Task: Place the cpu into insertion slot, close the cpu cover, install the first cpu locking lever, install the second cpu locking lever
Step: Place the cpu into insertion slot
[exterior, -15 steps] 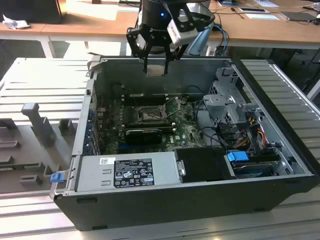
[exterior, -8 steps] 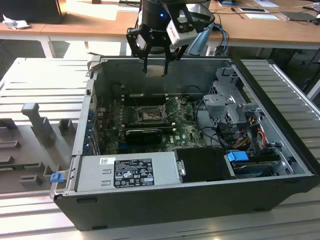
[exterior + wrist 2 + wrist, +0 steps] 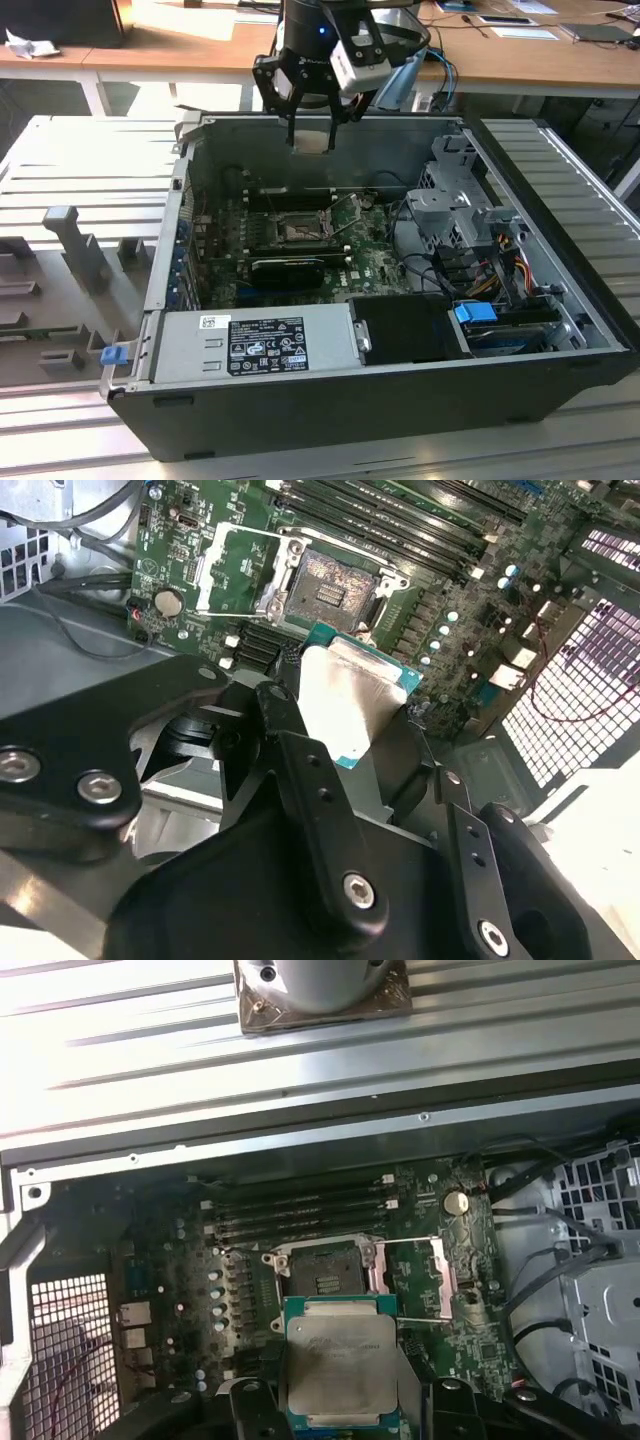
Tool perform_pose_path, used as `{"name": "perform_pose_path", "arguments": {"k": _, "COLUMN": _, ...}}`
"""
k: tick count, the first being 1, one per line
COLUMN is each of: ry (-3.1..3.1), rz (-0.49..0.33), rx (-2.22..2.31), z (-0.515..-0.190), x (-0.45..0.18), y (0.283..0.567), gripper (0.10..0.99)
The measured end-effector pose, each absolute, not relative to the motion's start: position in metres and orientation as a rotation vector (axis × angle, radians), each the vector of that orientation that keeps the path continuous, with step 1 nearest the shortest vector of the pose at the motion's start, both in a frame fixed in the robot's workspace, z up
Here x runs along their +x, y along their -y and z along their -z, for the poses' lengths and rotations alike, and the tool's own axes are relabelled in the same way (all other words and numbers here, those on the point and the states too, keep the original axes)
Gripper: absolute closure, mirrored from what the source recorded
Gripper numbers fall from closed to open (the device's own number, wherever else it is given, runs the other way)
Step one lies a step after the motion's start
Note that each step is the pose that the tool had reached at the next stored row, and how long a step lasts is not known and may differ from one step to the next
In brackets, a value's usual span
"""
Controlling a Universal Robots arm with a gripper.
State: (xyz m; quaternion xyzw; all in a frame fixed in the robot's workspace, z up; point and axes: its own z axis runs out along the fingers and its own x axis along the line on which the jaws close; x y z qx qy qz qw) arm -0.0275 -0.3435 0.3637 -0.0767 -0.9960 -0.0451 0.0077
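The gripper [image 3: 315, 140] clamped the cpu [image 3: 340, 1365] by opposite edges, flat, metal top up. The insertion slot [image 3: 325, 1272] lay below the gripper, well apart; cpu cover [image 3: 441, 1280] stood open, presumably to keep the recess clear.

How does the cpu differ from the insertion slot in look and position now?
The cpu has a pale silver top; the insertion slot is a dark recess. The cpu hangs in the gripper above the green board; the insertion slot sits in that board, empty. Both are square.
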Motion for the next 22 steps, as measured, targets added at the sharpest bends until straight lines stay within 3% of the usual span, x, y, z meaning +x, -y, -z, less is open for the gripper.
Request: {"name": "perform_pose_path", "arguments": {"k": 22, "ry": 3.077, "rz": 0.143, "rx": -0.592, "z": -0.3636, "x": -0.0275, "y": 0.3435, "gripper": 0.557}}
